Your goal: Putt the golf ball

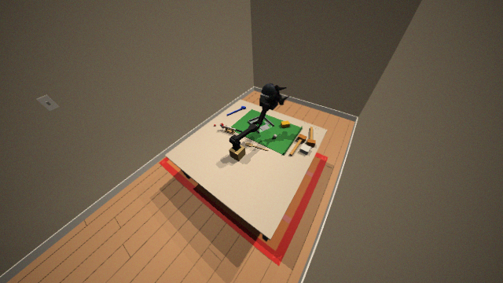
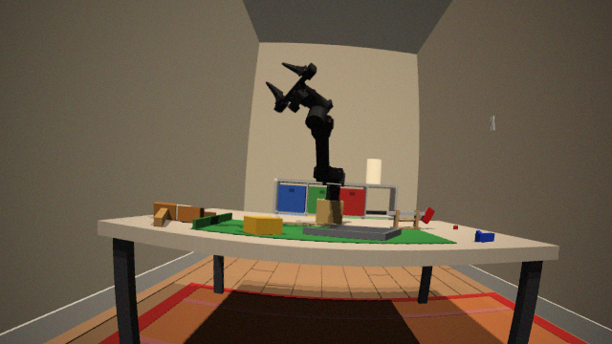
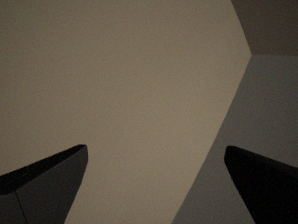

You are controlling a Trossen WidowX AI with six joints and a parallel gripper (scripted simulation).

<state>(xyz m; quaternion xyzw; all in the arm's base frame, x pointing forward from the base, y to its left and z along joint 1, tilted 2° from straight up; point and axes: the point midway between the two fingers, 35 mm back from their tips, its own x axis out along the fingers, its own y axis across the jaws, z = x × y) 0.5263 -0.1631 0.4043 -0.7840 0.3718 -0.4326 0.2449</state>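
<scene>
Desk carries my arm, base block mid-desk, reared up high. Green mat covers the far part of the desk, grey ramp on it. Wooden mallets sit by the far right corner, yellow block on the mat's far edge. Red putter rests on a small rack by the left edge, off the mat. Ball sits on the mat, well apart from the putter. My gripper is up in the air, spread wide, gripping nothing; wrist view only shows walls between my fingers.
</scene>
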